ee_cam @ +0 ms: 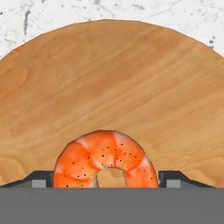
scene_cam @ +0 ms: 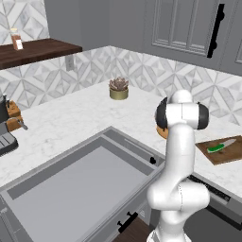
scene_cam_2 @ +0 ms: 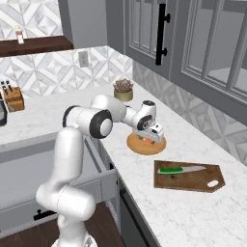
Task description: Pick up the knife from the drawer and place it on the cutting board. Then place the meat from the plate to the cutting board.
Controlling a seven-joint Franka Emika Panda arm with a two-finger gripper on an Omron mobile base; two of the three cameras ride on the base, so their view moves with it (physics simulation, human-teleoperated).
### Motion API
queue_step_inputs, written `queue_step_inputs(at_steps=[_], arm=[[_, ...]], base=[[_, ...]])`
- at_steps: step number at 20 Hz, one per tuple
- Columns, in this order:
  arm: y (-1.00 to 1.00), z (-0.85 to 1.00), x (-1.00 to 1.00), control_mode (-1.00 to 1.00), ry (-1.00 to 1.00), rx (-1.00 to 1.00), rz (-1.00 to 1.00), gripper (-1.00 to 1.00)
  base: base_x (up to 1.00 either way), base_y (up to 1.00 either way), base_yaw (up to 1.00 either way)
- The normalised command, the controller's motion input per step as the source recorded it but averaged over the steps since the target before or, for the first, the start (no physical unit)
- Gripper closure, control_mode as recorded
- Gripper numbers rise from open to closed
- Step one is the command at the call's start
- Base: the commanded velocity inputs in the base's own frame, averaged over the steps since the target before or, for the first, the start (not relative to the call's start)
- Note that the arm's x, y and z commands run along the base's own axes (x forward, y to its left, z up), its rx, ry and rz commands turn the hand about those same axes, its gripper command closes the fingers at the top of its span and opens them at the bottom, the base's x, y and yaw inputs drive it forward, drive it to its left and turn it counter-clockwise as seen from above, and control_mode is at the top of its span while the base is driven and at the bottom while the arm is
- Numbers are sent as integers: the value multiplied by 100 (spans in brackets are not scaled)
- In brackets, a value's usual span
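The two-finger gripper (scene_cam_2: 150, 138) of the white arm is low over the flat round orange-tan wooden plate (scene_cam_2: 157, 147), which lies on the white marble counter (scene_cam_2: 193, 212). In the hand view the curled orange shrimp with dark speckles (ee_cam: 105, 160) lies on the plate between the two dark fingertips (ee_cam: 40, 179), one on each side; the jaws stand apart around it, but if they touch it I cannot tell. The small knife with a bright green handle and pale blade (scene_cam_2: 180, 170) already lies on the flat rectangular dark brown wooden cutting board (scene_cam_2: 193, 181), near the plate. The wide shallow grey drawer (scene_cam: 75, 189) is pulled open.
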Motion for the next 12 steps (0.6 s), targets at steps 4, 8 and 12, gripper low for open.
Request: queue_step_inputs(at_steps=[4,8,12], arm=[[0,-32,0,-100,0,-6,2,100],[-1,-1,-21,-100,-1,-1,3,100],[-10,58,-66,-100,-7,0,1,100]], base=[[0,0,0],[0,0,0],[0,0,0]])
